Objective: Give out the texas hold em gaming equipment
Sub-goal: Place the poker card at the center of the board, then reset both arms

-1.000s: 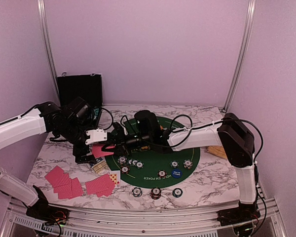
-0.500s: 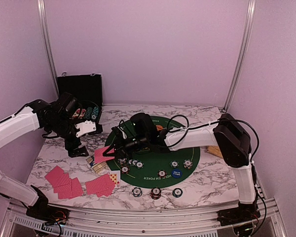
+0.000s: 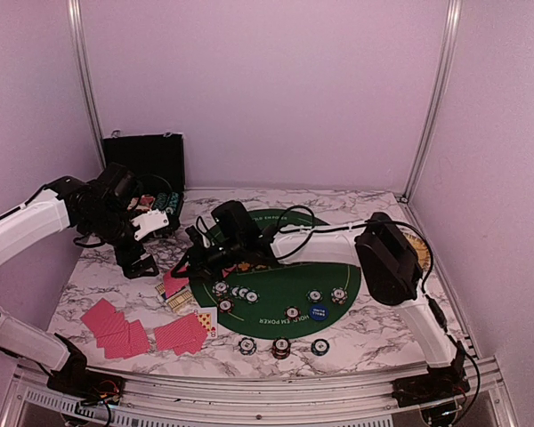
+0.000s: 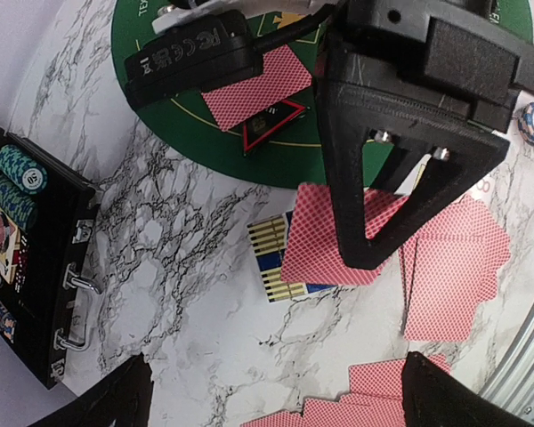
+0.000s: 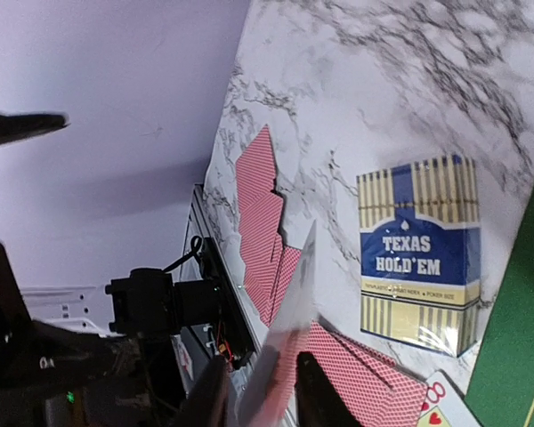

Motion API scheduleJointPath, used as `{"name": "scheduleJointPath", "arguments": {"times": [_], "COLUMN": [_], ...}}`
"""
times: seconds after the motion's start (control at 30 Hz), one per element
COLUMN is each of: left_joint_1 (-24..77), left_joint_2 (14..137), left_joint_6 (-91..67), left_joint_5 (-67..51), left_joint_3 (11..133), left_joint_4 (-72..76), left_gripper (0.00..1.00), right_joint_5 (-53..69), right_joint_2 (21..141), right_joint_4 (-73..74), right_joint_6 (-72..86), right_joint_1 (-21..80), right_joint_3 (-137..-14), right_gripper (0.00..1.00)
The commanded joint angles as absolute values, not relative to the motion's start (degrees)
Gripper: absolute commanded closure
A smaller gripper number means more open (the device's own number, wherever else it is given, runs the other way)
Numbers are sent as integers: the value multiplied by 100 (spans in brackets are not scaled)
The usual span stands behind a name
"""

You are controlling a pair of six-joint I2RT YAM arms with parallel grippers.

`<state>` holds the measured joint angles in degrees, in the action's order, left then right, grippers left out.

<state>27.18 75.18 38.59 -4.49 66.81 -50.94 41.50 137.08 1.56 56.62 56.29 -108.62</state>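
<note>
My right gripper point(image 3: 180, 269) reaches across to the left side and is letting go of a red-backed playing card point(image 5: 289, 334), on edge above the marble near the Texas Hold'em card box point(image 5: 418, 253). The left wrist view shows its black fingers point(image 4: 374, 178) over that card point(image 4: 325, 236). My left gripper point(image 3: 138, 264) is open and empty, low over the marble left of it. Red cards point(image 3: 116, 327) lie fanned near the front left. Chips point(image 3: 280, 347) and a blue button point(image 3: 318, 311) sit on and before the green mat point(image 3: 285, 277). A triangle marker point(image 4: 271, 124) lies beside a card on the mat.
The open black chip case point(image 3: 144, 162) stands at the back left, with teal chips point(image 4: 18, 169) inside. A tan wooden piece point(image 3: 414, 245) lies behind the right arm. The right arm and its cable stretch across the mat.
My left gripper has pulled back to the left, away from the right gripper. My right gripper has moved down with the red card.
</note>
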Motion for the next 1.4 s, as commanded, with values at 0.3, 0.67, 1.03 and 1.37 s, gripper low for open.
{"name": "scheduleJointPath", "arguments": {"times": [0.3, 0.67, 1.03, 1.37], "left_joint_1": [2105, 1117, 539, 381], "left_joint_2": [7112, 7061, 6844, 7444], "left_joint_6": [3406, 2411, 1383, 604], "left_joint_5": [-736, -1103, -750, -294], "left_joint_3": [6372, 5598, 3325, 2253], "left_joint_4": [-4857, -3440, 669, 3850], "left_gripper": [1, 1, 1, 1], "right_joint_5": [2482, -80, -3785, -5263], "right_joint_2": [13110, 10043, 7745, 6879], "right_joint_4": [2438, 2445, 952, -4388], "right_joint_6": [3853, 2777, 1971, 152], "right_joint_1": [5464, 5205, 3125, 2015], "right_joint_3": [-10885, -8306, -5079, -1921], "right_gripper": [28, 1, 1, 1]}}
